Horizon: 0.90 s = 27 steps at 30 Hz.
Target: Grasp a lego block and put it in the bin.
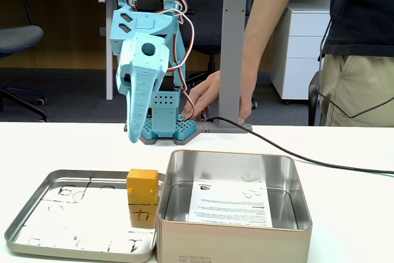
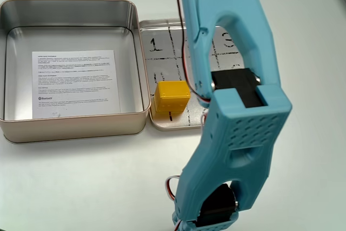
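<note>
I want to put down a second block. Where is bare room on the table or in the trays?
The bin floor is free apart from a paper sheet. In the flat tray, the side away from the bin is bare; the lego block crowds the edge beside the bin. White tabletop in front of the bin is also free.

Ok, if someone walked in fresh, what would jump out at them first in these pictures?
Probably the light blue arm, stretched out above the table, its gripper high up over the shallow tray. Next, the yellow-orange lego block on that tray, close beside the bin, which holds a printed sheet. A person's hand reaches behind the arm's base.
</note>
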Available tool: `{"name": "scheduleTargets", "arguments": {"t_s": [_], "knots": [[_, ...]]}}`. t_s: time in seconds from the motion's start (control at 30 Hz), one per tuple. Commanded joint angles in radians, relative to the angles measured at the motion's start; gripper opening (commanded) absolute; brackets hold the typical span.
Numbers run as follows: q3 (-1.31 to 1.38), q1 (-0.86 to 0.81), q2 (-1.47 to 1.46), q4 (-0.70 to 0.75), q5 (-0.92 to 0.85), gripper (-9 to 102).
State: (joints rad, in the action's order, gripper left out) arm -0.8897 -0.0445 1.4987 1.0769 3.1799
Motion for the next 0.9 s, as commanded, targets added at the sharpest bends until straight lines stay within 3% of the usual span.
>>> {"name": "scheduleTargets", "arguments": {"t_s": [0.0,0.4,0.73,0.87], "knots": [[1.158,0.103,-0.453,0.609,0.044,0],[1.158,0.087,-0.440,0.629,0.043,0],[1.154,0.011,-0.310,0.804,0.029,0],[0.839,-0.011,-0.081,0.801,0.025,0]]}}
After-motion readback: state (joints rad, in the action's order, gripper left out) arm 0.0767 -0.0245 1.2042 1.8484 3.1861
